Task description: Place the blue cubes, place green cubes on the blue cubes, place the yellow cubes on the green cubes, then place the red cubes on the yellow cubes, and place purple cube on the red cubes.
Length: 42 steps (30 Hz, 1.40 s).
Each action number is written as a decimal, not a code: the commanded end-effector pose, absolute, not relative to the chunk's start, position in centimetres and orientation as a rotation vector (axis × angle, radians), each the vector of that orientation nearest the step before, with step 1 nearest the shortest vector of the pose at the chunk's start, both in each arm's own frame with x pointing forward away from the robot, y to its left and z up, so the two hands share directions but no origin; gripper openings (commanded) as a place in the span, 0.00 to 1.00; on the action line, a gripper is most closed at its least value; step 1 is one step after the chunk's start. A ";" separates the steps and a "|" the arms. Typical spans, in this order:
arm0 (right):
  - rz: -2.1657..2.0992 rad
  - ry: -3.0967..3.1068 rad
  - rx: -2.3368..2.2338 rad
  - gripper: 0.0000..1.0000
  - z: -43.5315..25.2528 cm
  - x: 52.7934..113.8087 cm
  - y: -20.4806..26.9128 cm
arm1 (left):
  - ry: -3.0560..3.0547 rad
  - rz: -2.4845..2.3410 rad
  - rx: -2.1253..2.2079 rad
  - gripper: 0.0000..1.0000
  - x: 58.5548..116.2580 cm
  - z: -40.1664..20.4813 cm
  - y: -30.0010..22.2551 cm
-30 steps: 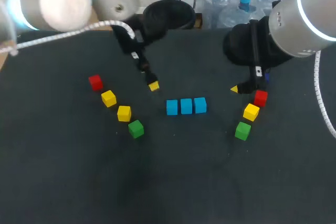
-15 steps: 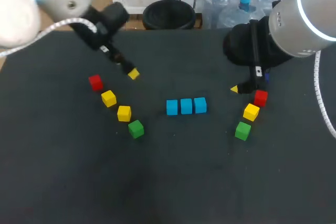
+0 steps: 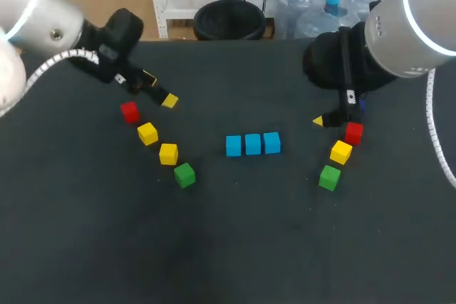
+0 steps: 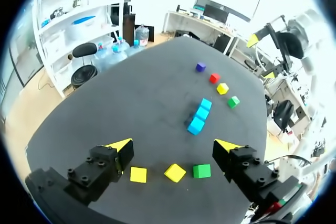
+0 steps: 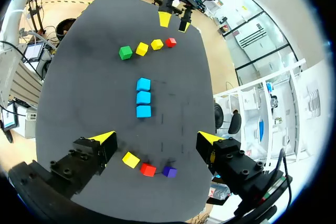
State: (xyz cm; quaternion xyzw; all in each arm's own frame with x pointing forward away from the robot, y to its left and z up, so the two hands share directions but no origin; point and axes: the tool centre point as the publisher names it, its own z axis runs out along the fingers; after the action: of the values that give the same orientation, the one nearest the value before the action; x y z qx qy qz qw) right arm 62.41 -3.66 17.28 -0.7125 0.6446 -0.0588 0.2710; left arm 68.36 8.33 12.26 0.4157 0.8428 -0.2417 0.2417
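- The left gripper [image 3: 158, 89] is hovering at upper left, fingers spread and empty, beside a small red cube [image 3: 130, 111].
- The right gripper [image 5: 156, 139] is hanging released and empty too.
- At centre, small blue cubes [image 3: 252, 144] are sitting three in a row.

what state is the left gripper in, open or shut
Open: the left gripper shows its fingertips wide apart in the left wrist view, nothing held between them.

Three blue cubes [image 3: 252, 144] sit side by side between a left cube line [image 3: 168, 153] and right cube line [image 3: 340, 152].
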 end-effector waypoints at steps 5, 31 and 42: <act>-0.165 1.736 -1.912 1.00 17.1 62.3 -3.6 | 2.216 -0.704 1.077 1.00 68.1 12.1 8.6; -0.276 1.799 -2.446 1.00 17.0 59.5 -4.4 | 2.216 -0.704 1.077 1.00 68.1 12.1 8.6; -0.226 1.724 -2.429 1.00 9.6 57.2 -7.4 | 2.216 -0.704 1.077 1.00 68.1 12.1 8.6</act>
State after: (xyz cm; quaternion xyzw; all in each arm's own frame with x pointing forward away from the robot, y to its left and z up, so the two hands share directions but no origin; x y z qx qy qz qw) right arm 57.22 -6.28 11.63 -0.8086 0.5835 -0.0602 0.0464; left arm 68.14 8.48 12.13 0.4028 0.8298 -0.2621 0.2838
